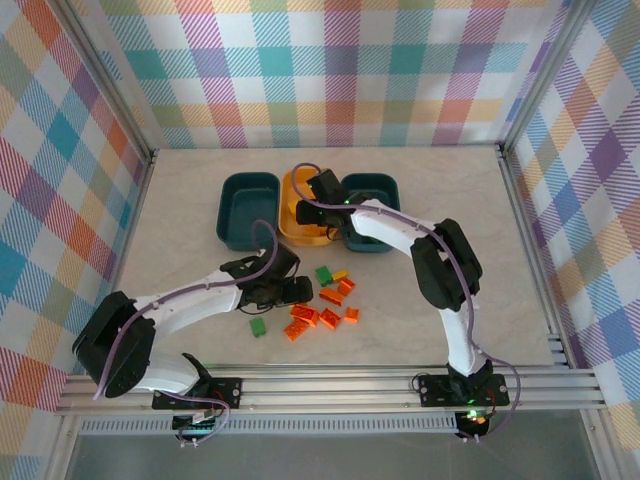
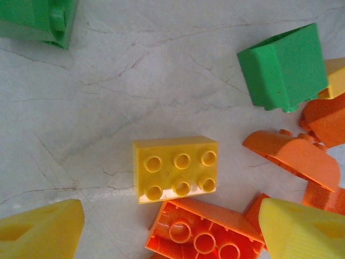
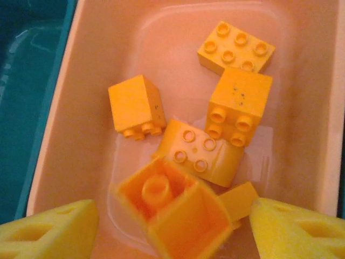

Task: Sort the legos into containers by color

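Your left gripper hovers low over the table with its yellow fingers spread wide and nothing between them, poised above a yellow six-stud brick lying studs up. An upturned orange brick touches that brick's near long side, a curved orange piece sits just off its right end, and a green brick lies farther out. The short ends look free, so take it across those flat faces, low on the walls, not over the studs. Expect it to be light, rigid and glossy: it should not deform, but it may skid or pop out of a shallow or off-centre pinch. Across the table, your right gripper hangs over the yellow-orange tub, jaws wide apart. A yellow brick lies hollow side up between the fingertips, with a gap on either side. Four more yellow bricks rest on the tub floor beyond it. In the overhead view the tub stands between the two teal tubs, and the unsorted pile of orange, green and yellow lies near the left arm.
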### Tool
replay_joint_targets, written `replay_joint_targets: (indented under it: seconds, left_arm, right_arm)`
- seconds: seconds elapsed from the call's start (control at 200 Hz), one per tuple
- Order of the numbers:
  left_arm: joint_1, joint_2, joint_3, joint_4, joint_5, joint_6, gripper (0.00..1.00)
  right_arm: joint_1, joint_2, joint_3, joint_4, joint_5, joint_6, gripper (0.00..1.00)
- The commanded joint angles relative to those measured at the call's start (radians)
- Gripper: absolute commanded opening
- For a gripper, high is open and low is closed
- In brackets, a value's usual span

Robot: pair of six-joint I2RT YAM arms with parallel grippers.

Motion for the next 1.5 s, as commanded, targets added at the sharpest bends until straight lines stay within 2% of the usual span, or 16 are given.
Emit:
replay_joint_targets:
  seconds: [0.0, 0.23, 0.37, 0.57, 0.715, 0.94, 1.11, 1.315, 1.495]
  left_arm:
    - [-0.018, 0.04, 0.018, 0.015, -0.005, -0.014, 0.85]
    - [-0.03, 0.136, 0.054, 0.035, -0.027, -0.003, 0.82]
    - [-0.03, 0.198, 0.08, 0.049, -0.02, 0.012, 0.76]
    - [-0.03, 0.254, 0.126, 0.032, -0.034, 0.04, 0.5]
    - [-0.031, 0.232, 0.168, -0.017, -0.058, 0.066, 0.37]
    - [-0.017, 0.149, 0.295, -0.122, -0.135, 0.155, 0.36]
    - [0.105, 0.166, 0.433, -0.145, -0.135, 0.216, 0.37]
    - [0.236, 0.364, 0.681, -0.164, -0.066, 0.251, 0.39]
    - [0.272, 0.588, 0.919, -0.209, -0.003, 0.262, 0.4]
  right_arm:
    - [0.003, -0.066, 0.018, -0.003, 0.011, -0.037, 0.77]
    - [0.005, -0.272, -0.238, 0.045, -0.013, -0.007, 0.76]
    - [0.005, -0.381, -0.398, 0.054, -0.006, 0.012, 0.75]
    - [0.005, -0.471, -0.516, 0.019, -0.015, 0.011, 0.73]
    - [0.005, -0.521, -0.565, 0.003, -0.007, 0.008, 0.73]
    - [0.005, -0.572, -0.608, -0.005, 0.01, 0.008, 0.73]
    - [0.004, -0.595, -0.632, -0.011, 0.017, 0.011, 0.73]
    - [0.004, -0.624, -0.646, -0.032, 0.004, 0.011, 0.73]
    - [0.005, -0.667, -0.674, -0.061, 0.003, 0.007, 0.73]
